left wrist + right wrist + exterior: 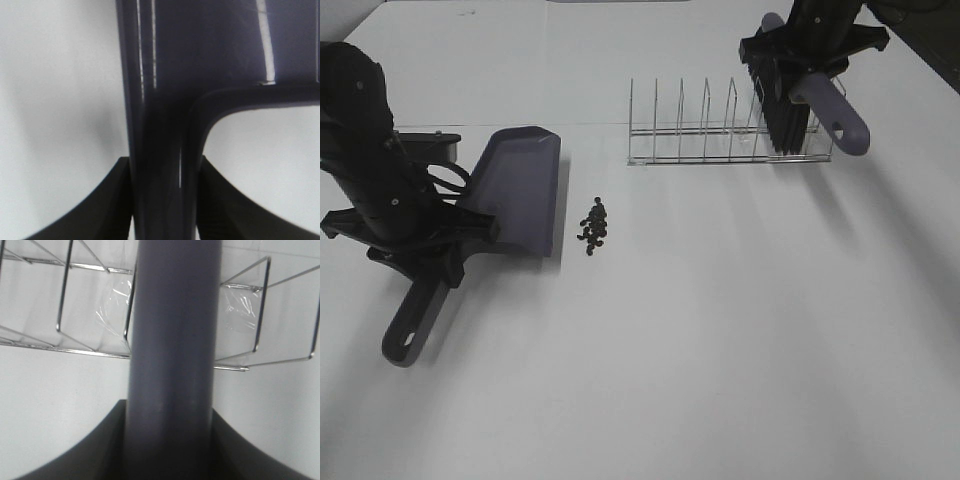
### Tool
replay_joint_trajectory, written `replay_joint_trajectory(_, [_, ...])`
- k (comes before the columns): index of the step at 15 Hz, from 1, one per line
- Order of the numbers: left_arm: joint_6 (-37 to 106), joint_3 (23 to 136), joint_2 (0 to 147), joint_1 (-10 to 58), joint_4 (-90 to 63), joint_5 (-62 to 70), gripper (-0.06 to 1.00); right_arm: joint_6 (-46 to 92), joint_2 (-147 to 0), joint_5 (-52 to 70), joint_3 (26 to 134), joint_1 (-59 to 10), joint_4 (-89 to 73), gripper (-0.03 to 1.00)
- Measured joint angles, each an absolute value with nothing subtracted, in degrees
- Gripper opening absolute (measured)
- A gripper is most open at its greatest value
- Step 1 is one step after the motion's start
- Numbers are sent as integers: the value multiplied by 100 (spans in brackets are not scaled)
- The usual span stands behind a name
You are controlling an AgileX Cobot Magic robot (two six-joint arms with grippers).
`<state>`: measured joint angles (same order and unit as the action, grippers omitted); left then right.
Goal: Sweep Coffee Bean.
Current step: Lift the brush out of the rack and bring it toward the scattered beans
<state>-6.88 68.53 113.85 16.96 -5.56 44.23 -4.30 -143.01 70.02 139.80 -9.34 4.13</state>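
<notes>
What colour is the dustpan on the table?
The dustpan is a muted grey-purple all over, seen best in the exterior high view.

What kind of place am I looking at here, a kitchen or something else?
Most likely a robot test bench, not a kitchen: a plain white table, a small pile of coffee beans, and a dustpan and brush, each held by a black robot arm.

White table (740, 350), soft even light, dark area (932, 45) beyond far corner
</notes>
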Motion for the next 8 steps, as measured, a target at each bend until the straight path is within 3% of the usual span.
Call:
replay_joint_trajectory(4, [-579,6853,11385,1696,-544,4423,34,-498,-13493,7024,13900,-951,57,31])
replay_joint_trajectory(8, [-567,6853,11385,1696,-539,4423,34,-647,-12284,7019,12462,-1513,103,31])
